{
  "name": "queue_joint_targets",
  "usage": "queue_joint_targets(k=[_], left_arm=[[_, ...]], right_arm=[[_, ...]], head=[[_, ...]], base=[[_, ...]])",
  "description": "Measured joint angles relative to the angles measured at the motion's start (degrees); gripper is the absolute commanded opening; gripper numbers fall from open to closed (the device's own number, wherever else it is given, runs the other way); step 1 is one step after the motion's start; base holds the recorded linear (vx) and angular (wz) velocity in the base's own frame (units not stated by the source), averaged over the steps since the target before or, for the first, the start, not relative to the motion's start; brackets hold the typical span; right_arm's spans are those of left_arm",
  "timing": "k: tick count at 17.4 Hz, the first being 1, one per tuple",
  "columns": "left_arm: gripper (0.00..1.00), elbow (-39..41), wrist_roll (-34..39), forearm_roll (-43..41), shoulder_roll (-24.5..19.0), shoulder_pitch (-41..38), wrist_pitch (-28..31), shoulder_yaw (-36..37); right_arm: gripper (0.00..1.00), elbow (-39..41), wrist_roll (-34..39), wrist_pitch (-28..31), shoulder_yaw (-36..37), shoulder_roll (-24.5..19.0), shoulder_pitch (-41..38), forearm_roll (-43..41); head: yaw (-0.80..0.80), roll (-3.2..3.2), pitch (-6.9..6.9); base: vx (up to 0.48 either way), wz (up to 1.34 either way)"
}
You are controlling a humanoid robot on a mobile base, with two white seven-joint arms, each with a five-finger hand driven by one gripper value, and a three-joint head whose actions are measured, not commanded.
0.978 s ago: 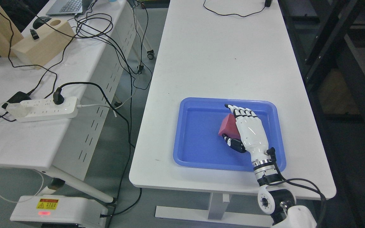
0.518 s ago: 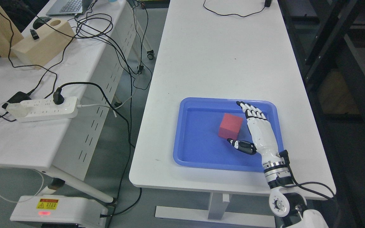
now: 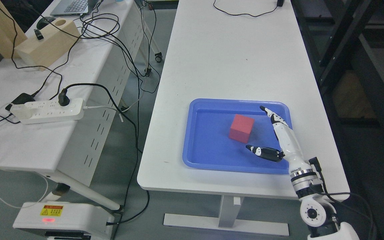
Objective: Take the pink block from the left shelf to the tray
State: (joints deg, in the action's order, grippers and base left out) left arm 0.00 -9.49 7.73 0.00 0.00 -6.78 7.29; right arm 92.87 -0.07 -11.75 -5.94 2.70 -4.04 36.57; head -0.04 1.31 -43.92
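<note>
The pink block (image 3: pixel 241 128) rests on the floor of the blue tray (image 3: pixel 198 160), near its middle, on the white table (image 3: pixel 232 56). My right hand (image 3: pixel 258 128) hovers over the tray's right half, a short gap to the right of the block. It is open: the fingers (image 3: pixel 274 118) stretch straight toward the tray's far rim and the thumb (image 3: pixel 265 152) sticks out to the left, nothing between them. The right arm comes up from the lower right corner. The left arm does not show.
A second white table (image 3: pixel 28 143) at the left carries a power strip (image 3: pixel 47 110), tangled black cables and a wooden box (image 3: pixel 47 42). Dark shelving (image 3: pixel 352 43) stands along the right. A white base unit (image 3: pixel 62 220) sits on the floor at lower left.
My right hand let go of the pink block, spread its fingers and drew back to the right and toward me. The block stays in the tray. The camera shifted slightly.
</note>
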Motion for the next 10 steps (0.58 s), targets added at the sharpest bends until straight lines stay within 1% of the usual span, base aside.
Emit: queue_joint_targets(k=[3, 6, 10], left_arm=[[1.00, 0.00, 0.00, 0.00, 0.00, 0.00, 0.00, 0.00], [1.00, 0.00, 0.00, 0.00, 0.00, 0.00, 0.00, 0.00], [1.00, 0.00, 0.00, 0.00, 0.00, -0.01, 0.00, 0.00]], right_arm=[[1.00, 0.22, 1.18, -5.03, 1.61, -0.10, -0.22, -4.93], [1.00, 0.37, 4.05, -9.57, 2.75, -0.22, -0.55, -9.50], [1.00, 0.50, 5.58, -16.16, 3.86, -0.66, -1.57, -16.36]], head=[[0.00, 0.00, 0.00], [0.00, 0.00, 0.00], [0.00, 0.00, 0.00]], base=[[-0.112, -0.03], [-0.150, -0.03], [-0.176, 0.00]])
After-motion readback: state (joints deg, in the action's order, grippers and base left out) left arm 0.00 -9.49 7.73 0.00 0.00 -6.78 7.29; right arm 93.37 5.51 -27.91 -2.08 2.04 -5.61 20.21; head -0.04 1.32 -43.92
